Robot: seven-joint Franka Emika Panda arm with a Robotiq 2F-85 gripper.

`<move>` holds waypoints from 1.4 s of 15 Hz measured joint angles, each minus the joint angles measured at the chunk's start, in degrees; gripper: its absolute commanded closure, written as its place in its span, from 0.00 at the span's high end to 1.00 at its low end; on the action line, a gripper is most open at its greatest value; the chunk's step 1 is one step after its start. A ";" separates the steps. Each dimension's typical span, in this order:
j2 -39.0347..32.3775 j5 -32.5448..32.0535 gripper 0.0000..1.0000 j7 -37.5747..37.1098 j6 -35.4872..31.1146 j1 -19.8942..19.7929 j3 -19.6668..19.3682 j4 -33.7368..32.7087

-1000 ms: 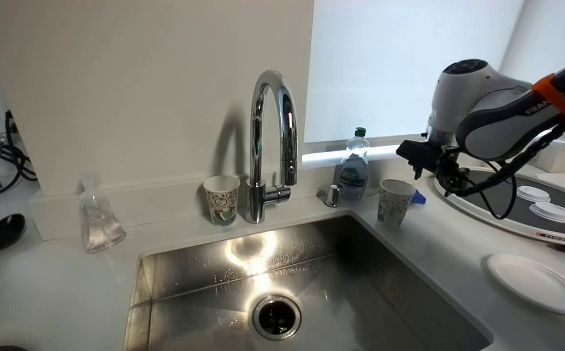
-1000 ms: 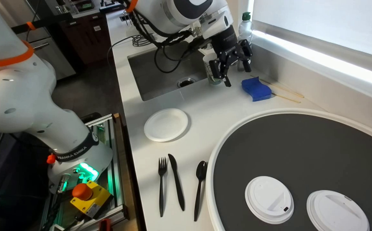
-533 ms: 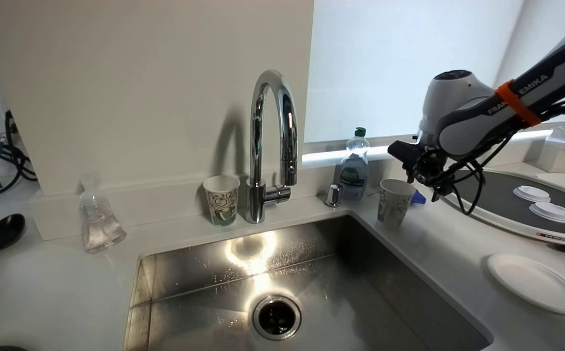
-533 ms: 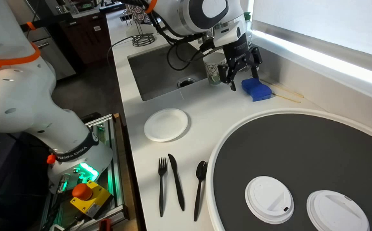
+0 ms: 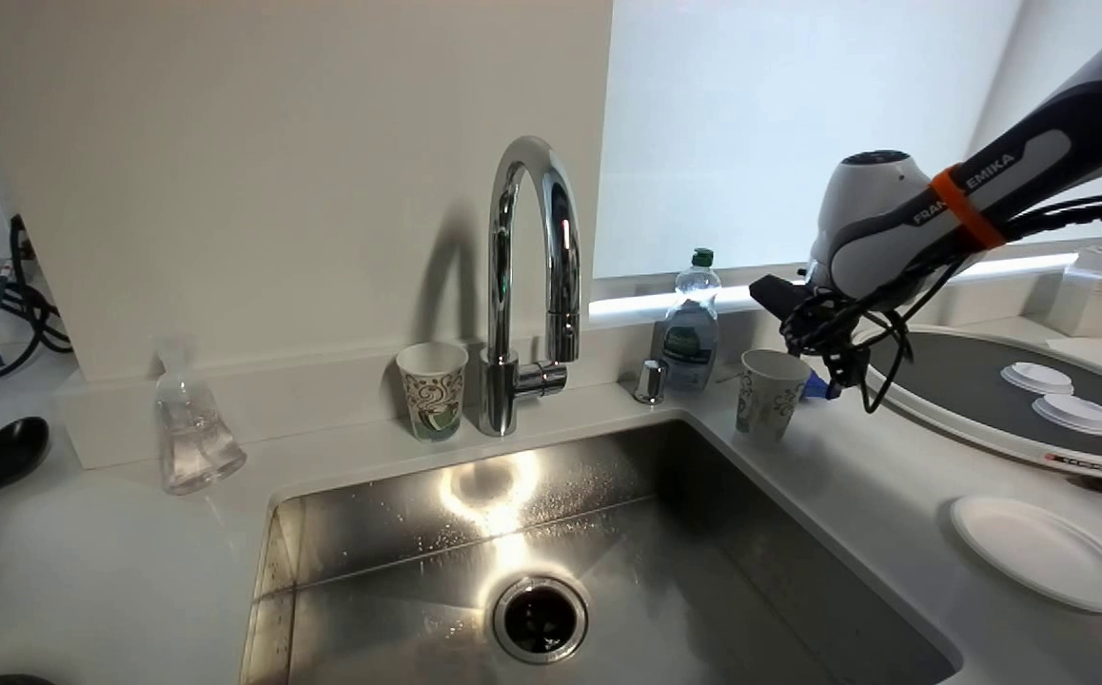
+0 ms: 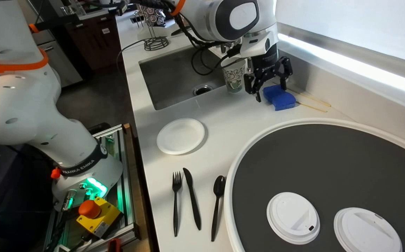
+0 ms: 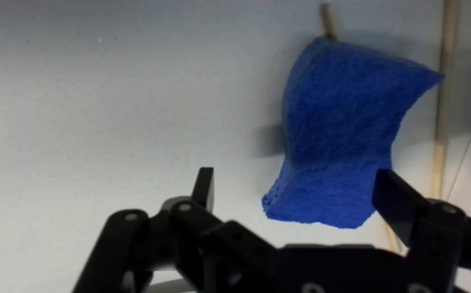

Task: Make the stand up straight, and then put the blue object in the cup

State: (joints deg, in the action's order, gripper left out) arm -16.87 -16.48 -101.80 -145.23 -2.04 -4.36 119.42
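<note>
1. Wrist view has the blue sponge (image 7: 337,134) lying bent on the counter (image 7: 117,122), closer to the finger (image 7: 398,203) on the side of the long wooden stick (image 7: 441,122).
2. Gripper (image 7: 295,175) is spread wide, nothing pinched. Can't tell from here how high it is.
3. Patterned paper cup (image 6: 234,77) near the sponge stands upright in both exterior views, so imo nothing to straighten there. There's another patterned paper cup (image 5: 432,390) by the faucet (image 5: 501,314), but I'd bet on the near one.
4. For the grab: nudge toward the stick till the sponge is centred, get over its middle, then go straight down. Keep that finger off the stick or you'll scoop it too.
5. Squeeze firmly, it should fold fine. Lift well clear before crossing, that cup looks light and tippable.
</note>
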 measured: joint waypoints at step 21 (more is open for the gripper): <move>-4.70 6.29 0.02 0.13 -6.02 2.32 -4.73 -4.01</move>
State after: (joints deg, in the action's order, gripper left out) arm -21.57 -10.19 -101.66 -151.25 0.28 -9.08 115.41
